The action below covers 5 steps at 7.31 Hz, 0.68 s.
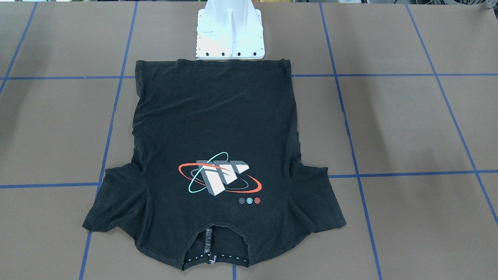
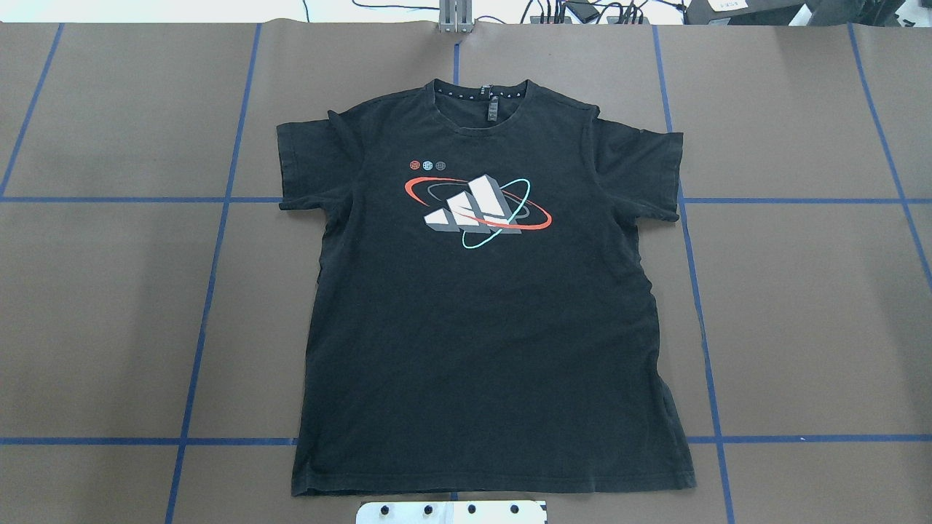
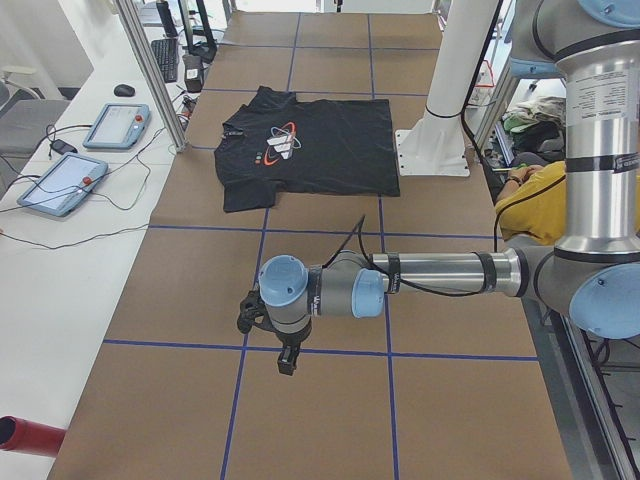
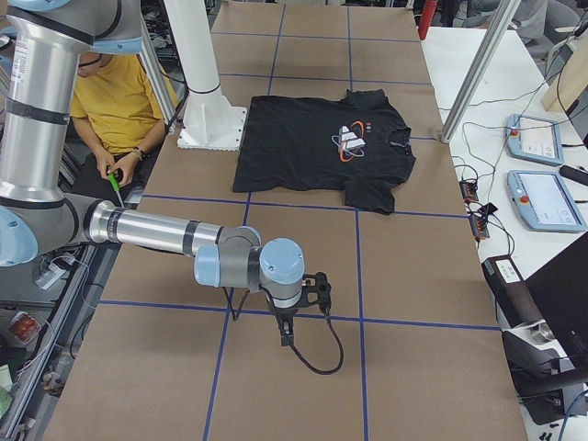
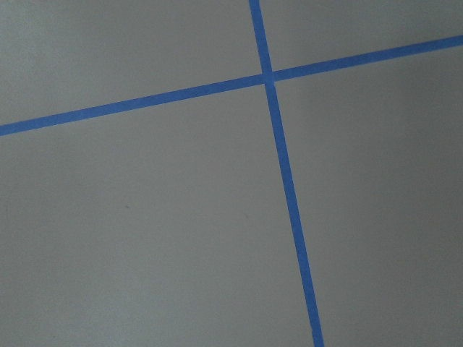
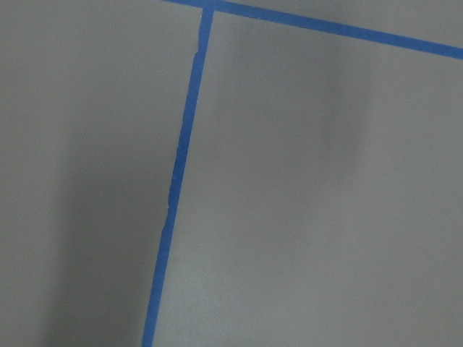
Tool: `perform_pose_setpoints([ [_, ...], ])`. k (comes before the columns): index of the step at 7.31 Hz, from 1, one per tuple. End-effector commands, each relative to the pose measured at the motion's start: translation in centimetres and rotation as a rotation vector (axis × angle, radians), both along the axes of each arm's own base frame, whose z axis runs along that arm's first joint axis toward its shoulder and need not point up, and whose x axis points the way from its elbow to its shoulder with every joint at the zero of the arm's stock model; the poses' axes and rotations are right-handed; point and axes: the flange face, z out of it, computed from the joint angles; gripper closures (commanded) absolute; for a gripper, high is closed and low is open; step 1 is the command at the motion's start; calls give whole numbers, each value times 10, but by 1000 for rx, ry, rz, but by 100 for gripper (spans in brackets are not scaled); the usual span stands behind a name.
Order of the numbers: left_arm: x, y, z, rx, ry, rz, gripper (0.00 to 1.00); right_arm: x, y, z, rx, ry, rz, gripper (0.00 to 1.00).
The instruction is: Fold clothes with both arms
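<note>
One black T-shirt point(image 2: 480, 327) lay flat on the brown tabletop point(image 2: 109, 306), graphic side up and sleeves spread. Its hem was just beside the white base mount point(image 1: 230, 35), collar pointing away from the robot. Left arm point(image 3: 440, 272) and right arm point(image 4: 147, 230) were raised at opposite ends, well apart from the shirt. Left claw point(image 3: 287, 362) and right claw point(image 4: 287, 335) pointed down near blue tape lines point(image 5: 286, 188). Cannot tell whether either claw was open or closed.

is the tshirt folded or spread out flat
Spread flat, not folded: the T-shirt lies graphic side up, both sleeves out to the sides, collar and hem at opposite ends.
</note>
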Motion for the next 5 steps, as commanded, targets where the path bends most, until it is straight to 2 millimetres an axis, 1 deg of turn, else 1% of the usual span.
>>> perform_pose_setpoints([
  [1,0,0,-1,11,-2,8,0,0,0,1,-1,0,0,0],
  [2,1,0,0,9,0,8,0,0,0,1,-2,0,0,0],
  [3,0,-2,-8,25,-6,6,0,0,0,0,0,0,0,0],
  [4,-1,-2,-13,35,-11,5,0,0,-3,-5,23,0,0,0],
  [5,-1,-3,-15,39,-11,4,0,0,-6,-4,80,5,2,0],
])
